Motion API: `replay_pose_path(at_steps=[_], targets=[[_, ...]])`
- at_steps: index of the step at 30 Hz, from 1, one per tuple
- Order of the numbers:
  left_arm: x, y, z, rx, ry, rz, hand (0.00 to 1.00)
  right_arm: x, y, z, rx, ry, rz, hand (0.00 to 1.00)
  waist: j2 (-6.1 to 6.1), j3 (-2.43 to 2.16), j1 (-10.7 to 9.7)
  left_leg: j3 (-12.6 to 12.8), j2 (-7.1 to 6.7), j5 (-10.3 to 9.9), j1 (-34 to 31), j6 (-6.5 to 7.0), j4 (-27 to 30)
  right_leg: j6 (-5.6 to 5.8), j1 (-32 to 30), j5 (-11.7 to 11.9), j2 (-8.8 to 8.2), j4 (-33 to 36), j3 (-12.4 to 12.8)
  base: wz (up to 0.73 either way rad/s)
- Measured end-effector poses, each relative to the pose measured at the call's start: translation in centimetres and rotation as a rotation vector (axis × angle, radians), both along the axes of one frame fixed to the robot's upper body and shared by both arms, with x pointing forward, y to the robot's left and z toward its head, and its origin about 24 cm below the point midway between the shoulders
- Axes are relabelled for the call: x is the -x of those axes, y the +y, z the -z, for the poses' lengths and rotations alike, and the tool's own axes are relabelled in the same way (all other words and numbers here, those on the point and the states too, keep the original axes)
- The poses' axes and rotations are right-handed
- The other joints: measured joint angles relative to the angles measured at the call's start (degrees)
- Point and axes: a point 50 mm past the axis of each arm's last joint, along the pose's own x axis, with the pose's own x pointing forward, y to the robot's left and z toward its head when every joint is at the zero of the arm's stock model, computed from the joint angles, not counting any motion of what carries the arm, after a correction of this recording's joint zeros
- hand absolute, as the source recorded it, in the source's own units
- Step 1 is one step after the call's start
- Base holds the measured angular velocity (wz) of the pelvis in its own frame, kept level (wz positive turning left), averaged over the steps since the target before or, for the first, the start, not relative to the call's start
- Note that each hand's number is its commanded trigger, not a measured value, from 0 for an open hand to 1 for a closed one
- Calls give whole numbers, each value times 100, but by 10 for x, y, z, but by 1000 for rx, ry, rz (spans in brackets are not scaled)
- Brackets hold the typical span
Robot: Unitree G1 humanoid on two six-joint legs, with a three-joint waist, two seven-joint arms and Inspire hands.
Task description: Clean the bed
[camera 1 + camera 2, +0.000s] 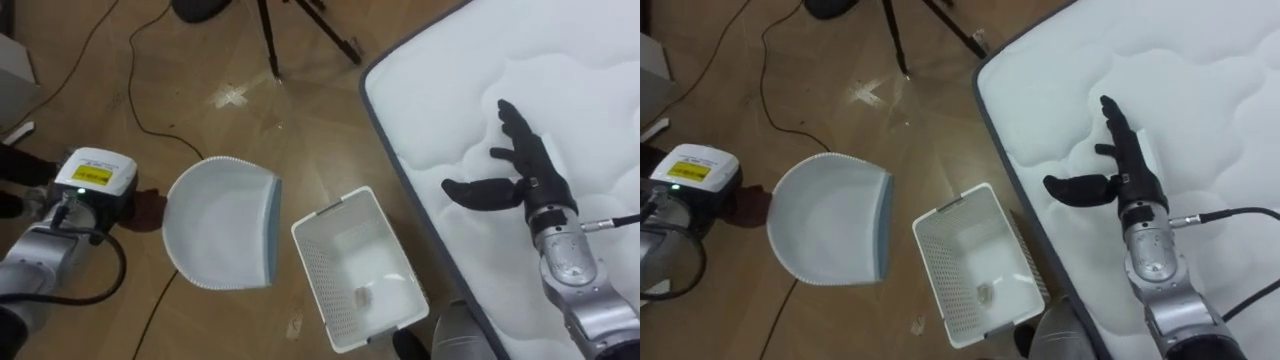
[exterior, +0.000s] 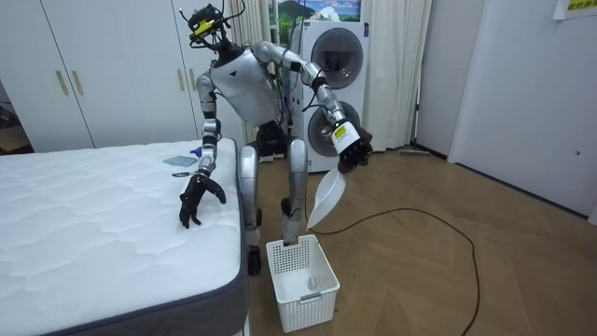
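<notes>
I stand beside the bed's white quilted mattress (image 1: 560,70). My right hand (image 1: 525,165) is open, fingers straight, hovering just over the mattress near its edge. My left hand (image 1: 145,208) is shut on the handle of a white dustpan (image 1: 222,237), held out over the wooden floor to my left. Between the dustpan and the bed a white perforated basket (image 1: 358,268) sits on the floor, with a small scrap (image 1: 362,296) in its bottom. In the room view the dustpan (image 2: 326,198) hangs tilted above the basket (image 2: 300,280).
Tripod legs (image 1: 270,40) and a dark cable (image 1: 150,110) lie on the floor ahead. A flat blue-grey item (image 2: 179,161) rests on the bed's far corner. Stacked washing machines (image 2: 331,56) and wardrobes (image 2: 93,65) stand behind me.
</notes>
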Motion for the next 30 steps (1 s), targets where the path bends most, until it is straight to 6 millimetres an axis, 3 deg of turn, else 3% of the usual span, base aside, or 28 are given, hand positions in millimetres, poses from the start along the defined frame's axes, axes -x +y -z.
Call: replay_pose_path(at_steps=[7, 13, 16, 18, 20, 24, 28, 30], targets=[[0, -1, 0, 2, -12, 8, 100, 0, 0, 0, 0, -1, -1, 0, -28, 14, -35, 11, 1, 0, 23, 0, -4, -1, 20, -6, 6, -25, 2, 0], [4, -2, 4, 9, 3, 18, 100, 10, -2, 10, -6, 51, -11, 0, -200, 7, -30, 13, 63, -14, 260, -26, -98, 11, 283, 29, 126, -230, 44, -9], [12, -3, 9, 27, 0, 23, 100, 18, -4, 18, -5, 94, -11, 0, -318, -40, 38, 49, 178, -72, 362, -83, -97, 11, 397, 110, 316, -437, 133, -33], [22, -2, 14, 61, 1, 22, 100, 22, -7, 23, -7, 129, 4, 0, -450, -102, 286, 131, 296, -161, 453, -120, -89, -26, 457, 234, 518, -614, 278, -70], [28, -1, 15, 86, -7, 22, 100, 26, -11, 28, -22, 153, 24, 0, -609, -156, 464, 90, 308, -200, 571, -169, -92, -26, 543, 254, 586, -662, 441, -64], [36, -5, 14, 141, -57, 18, 100, 38, -23, 40, -27, 220, 92, 0, -794, -186, 702, -176, 358, -300, 999, -239, -160, -18, 1048, 351, 802, -1001, 594, -42], [40, -14, 12, 179, -88, 37, 100, 46, -24, 46, -43, 252, 113, 0, -938, -249, 730, -189, 445, -327, 1324, -246, -336, 1, 1463, 503, 903, -1408, 588, -17], [44, -27, 14, 222, -90, 64, 100, 53, -23, 49, -46, 260, 114, 0, -1012, -290, 744, -110, 526, -327, 1546, -245, -474, -10, 1711, 666, 910, -1729, 357, -28]])
